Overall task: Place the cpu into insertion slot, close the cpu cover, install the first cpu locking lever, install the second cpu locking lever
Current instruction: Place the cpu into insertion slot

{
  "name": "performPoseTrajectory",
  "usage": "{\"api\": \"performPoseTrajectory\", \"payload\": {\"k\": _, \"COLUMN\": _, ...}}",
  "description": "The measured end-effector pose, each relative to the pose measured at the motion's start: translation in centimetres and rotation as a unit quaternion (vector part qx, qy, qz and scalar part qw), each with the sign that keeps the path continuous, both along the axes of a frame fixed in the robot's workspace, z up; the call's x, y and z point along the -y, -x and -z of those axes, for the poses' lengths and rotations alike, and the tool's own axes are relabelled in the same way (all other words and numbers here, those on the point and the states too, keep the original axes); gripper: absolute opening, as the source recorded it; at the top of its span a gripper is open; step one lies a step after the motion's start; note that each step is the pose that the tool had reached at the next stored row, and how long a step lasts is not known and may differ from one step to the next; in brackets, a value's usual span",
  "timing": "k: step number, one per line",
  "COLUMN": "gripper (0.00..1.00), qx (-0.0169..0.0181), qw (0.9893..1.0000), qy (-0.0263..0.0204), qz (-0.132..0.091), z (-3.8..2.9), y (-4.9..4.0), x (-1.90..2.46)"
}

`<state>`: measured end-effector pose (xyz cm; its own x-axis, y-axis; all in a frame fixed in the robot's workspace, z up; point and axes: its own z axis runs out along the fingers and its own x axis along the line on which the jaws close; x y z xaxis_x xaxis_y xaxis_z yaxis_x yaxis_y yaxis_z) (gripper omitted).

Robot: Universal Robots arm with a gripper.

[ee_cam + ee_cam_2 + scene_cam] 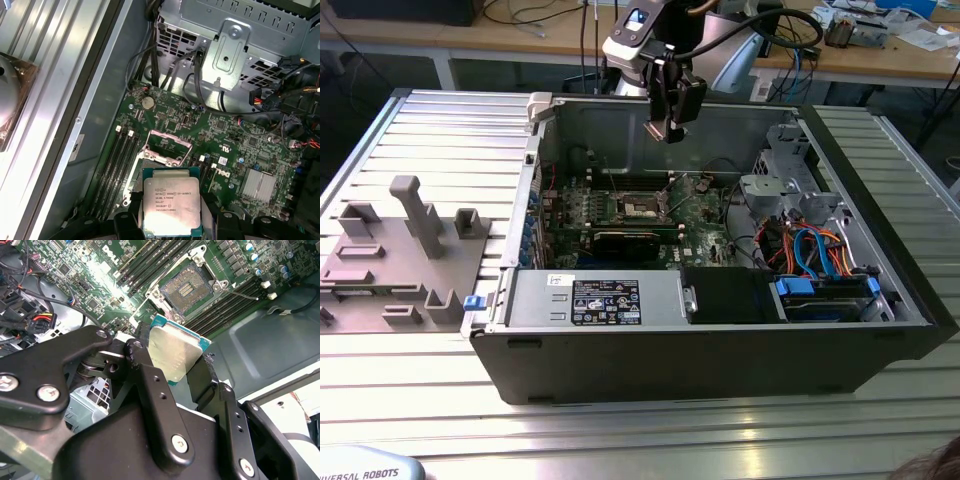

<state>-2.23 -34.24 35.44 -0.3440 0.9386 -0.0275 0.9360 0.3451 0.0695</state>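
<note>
My gripper hangs above the open computer case, shut on the cpu. The cpu is a flat square chip with a silver-grey top, pinched by its edges between the black fingers. The first wrist view shows the cpu over the green board, with the gripper around it. The insertion slot lies uncovered on the board below and apart from the chip, its dark pin field showing. It is also seen mid-board as the insertion slot. The cpu cover stands raised beside it. A thin locking lever sticks out sideways.
Inside the case are a labelled power supply, a metal drive cage and blue and orange cables. A finned heat sink sits on the board. A grey fixture block rests on the ribbed table at the exterior view's left.
</note>
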Motion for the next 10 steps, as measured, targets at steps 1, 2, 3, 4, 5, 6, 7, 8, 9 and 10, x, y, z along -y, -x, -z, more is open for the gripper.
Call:
{"api": "performPoseTrajectory", "payload": {"k": 1, "gripper": 0.54, "qx": 0.0, "qw": 1.0, "qy": 0.0, "qz": 0.0, "z": 0.0, "y": 0.0, "x": 0.0}}
{"api": "performPoseTrajectory", "payload": {"k": 2, "gripper": 0.54, "qx": 0.0, "qw": 1.0, "qy": 0.0, "qz": 0.001, "z": 0.0, "y": 0.0, "x": 0.0}}
{"api": "performPoseTrajectory", "payload": {"k": 3, "gripper": 0.54, "qx": 0.0, "qw": 1.0, "qy": 0.0, "qz": 0.001, "z": 0.0, "y": 0.0, "x": 0.0}}
{"api": "performPoseTrajectory", "payload": {"k": 4, "gripper": 0.54, "qx": 0.0, "qw": 1.0, "qy": 0.0, "qz": 0.001, "z": 0.0, "y": 0.0, "x": 0.0}}
{"api": "performPoseTrajectory", "payload": {"k": 5, "gripper": 0.54, "qx": 0.0, "qw": 1.0, "qy": 0.0, "qz": 0.002, "z": 0.0, "y": 0.0, "x": 0.0}}
{"api": "performPoseTrajectory", "payload": {"k": 6, "gripper": 0.54, "qx": 0.0, "qw": 1.0, "qy": 0.0, "qz": 0.002, "z": 0.0, "y": 0.0, "x": 0.0}}
{"api": "performPoseTrajectory", "payload": {"k": 7, "gripper": 0.54, "qx": 0.0, "qw": 1.0, "qy": 0.0, "qz": 0.002, "z": 0.0, "y": 0.0, "x": 0.0}}
{"api": "performPoseTrajectory", "payload": {"k": 8, "gripper": 0.54, "qx": 0.0, "qw": 1.0, "qy": 0.0, "qz": 0.002, "z": 0.0, "y": 0.0, "x": 0.0}}
{"api": "performPoseTrajectory", "payload": {"k": 9, "gripper": 0.54, "qx": 0.0, "qw": 1.0, "qy": 0.0, "qz": 0.003, "z": 0.0, "y": 0.0, "x": 0.0}}
{"api": "performPoseTrajectory", "payload": {"k": 10, "gripper": 0.54, "qx": 0.0, "qw": 1.0, "qy": 0.0, "qz": 0.003, "z": 0.0, "y": 0.0, "x": 0.0}}
